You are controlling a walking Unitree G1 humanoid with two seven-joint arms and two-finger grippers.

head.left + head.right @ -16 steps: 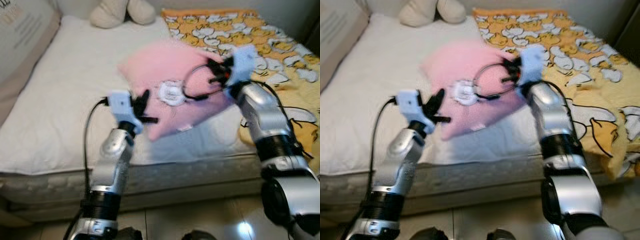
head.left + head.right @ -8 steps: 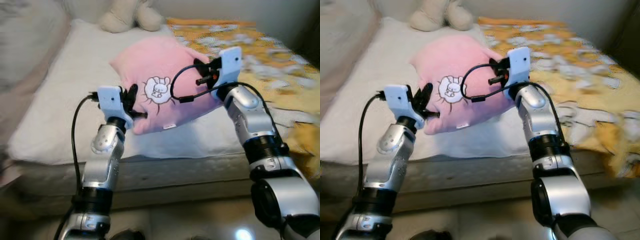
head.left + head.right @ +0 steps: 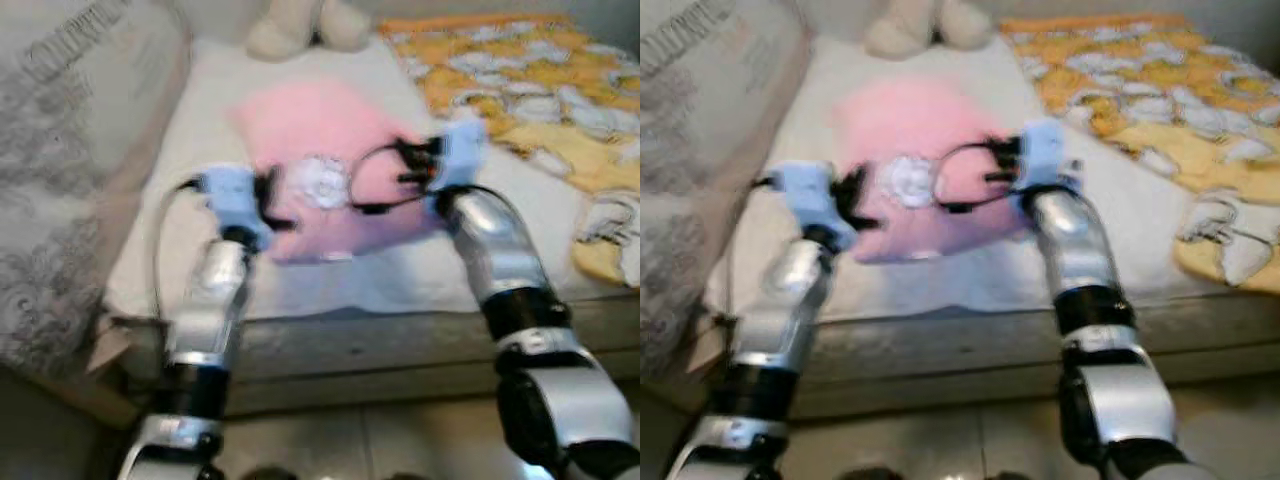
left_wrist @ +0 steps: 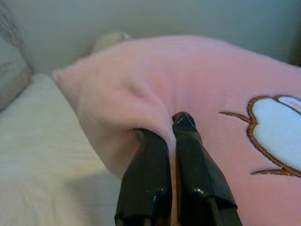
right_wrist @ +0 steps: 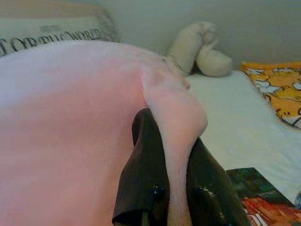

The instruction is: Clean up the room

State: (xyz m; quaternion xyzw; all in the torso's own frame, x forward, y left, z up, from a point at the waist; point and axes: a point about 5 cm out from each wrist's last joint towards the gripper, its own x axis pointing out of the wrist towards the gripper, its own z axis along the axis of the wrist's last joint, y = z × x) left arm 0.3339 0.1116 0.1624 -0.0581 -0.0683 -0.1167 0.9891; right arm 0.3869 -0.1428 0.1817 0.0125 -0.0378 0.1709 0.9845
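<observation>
Big grey printed pillow point(image 3: 70, 150) at far left edge of the bed point(image 3: 200, 130); left gripper point(image 4: 171, 127) has its jaws pressed together pinching a fold at the left edge of the pink cushion point(image 3: 320, 150), which is held up over the white mattress with its white embroidered patch point(image 3: 320, 183) facing the camera. Right gripper point(image 5: 164, 136) jaws pinch the cushion's right corner, cream plush toy point(image 3: 295, 25) behind at the head of the bed, yellow duck-print blanket point(image 3: 530, 90) spread on the right.
</observation>
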